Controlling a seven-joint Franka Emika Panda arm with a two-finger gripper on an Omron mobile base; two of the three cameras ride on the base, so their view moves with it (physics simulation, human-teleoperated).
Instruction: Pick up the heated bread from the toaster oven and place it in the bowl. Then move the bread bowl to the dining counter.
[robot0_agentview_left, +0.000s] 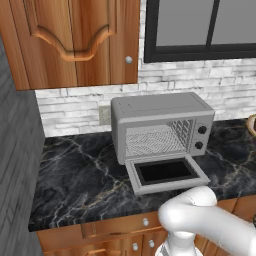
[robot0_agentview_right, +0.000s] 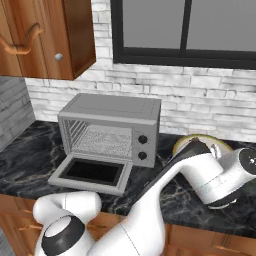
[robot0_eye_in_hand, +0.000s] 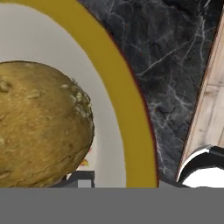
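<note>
bread (robot0_eye_in_hand: 41, 127) sits in front of me, but i start with the big things: my counter (robot0_agentview_left: 75, 175) of black veined marble carries the toaster oven (robot0_agentview_left: 160, 131), door dropped open, its rack bare as far as i can see. to its right is the bowl (robot0_eye_in_hand: 131, 131), cream inside with a gold rim, and the bread lies in it, close under my hand. my gripper (robot0_eye_in_hand: 81, 181) hangs at the bowl's rim, beside the loaf; whether it is spread or pinching i cannot tell. i judge the bread light and soft, easy to crush. the bowl looks stiff, smooth and maybe slippery, so i would pinch its rim with one finger inside and one outside.
</note>
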